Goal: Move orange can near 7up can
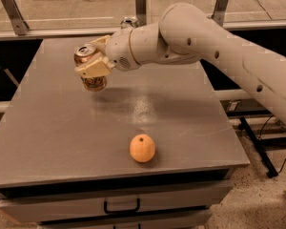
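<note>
Camera view. Gripper [94, 61] over the table's [57, 142] left-far part, about 10 o'clock from the table's centre. Fingers [92, 69] closed around the orange can [94, 83], one pad across its front and the other behind its rim. Can tilted a little, silver top with pull tab leaning toward 10 o'clock. Cannot tell for sure whether its base touches the grey surface; it looks slightly raised. White arm [214, 46] reaches in from 3 o'clock, crossing the far right corner.

7up can [129, 21] at the far edge, near 12 o'clock, only its top showing behind the arm's wrist. It stands apart from the orange can, toward 1 o'clock of it.

Orange fruit [142, 148] alone near the front edge, 6 o'clock, well apart from both cans. Drawer handle [121, 207] below the table front.
</note>
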